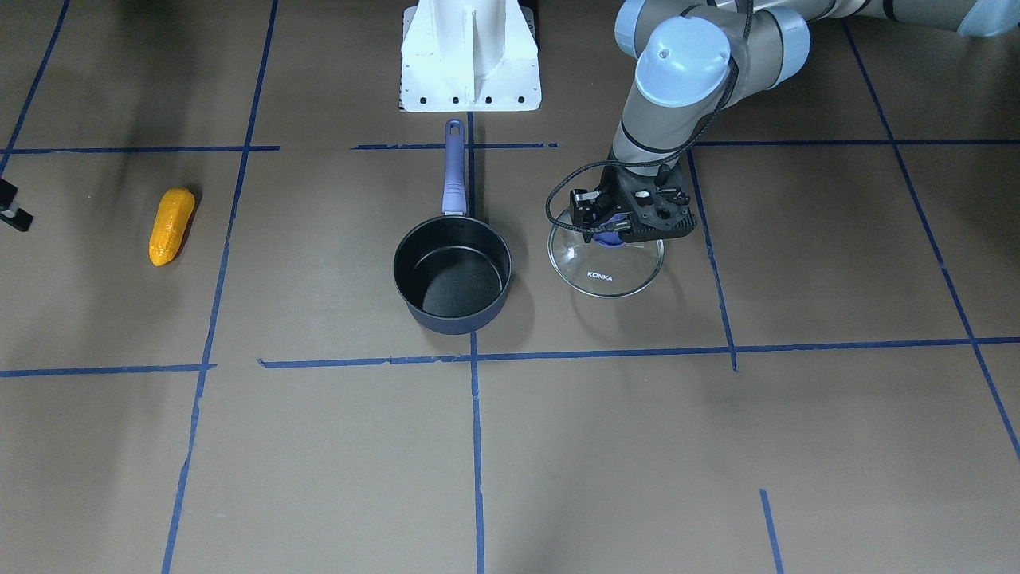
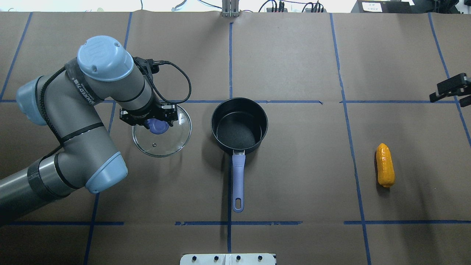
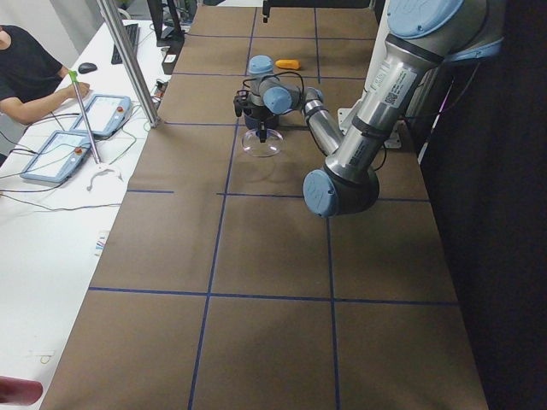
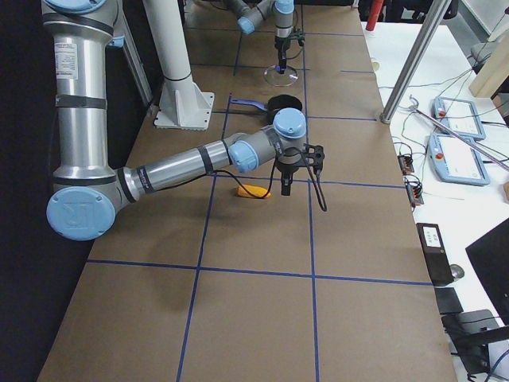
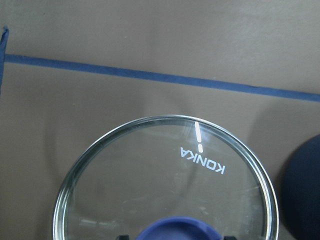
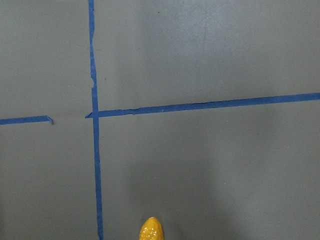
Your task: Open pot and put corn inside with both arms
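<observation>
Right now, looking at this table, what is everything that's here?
pot: one, dark navy with a purple-blue handle, mid-table, open and empty
glass lid: one, clear with a blue knob, beside the pot on the robot's left
corn: one, orange-yellow, lying on the robot's right
table: one, brown covering
tape lines: several, blue, forming a grid on the table
base: one, white, at the table's edge behind the pot handle
control tablets: two, grey, on the white side bench
person: one, black shirt, at that bench
left gripper: one, black, on a grey arm, closed on the lid's knob
right gripper: one, black, near the corn; it is open
</observation>
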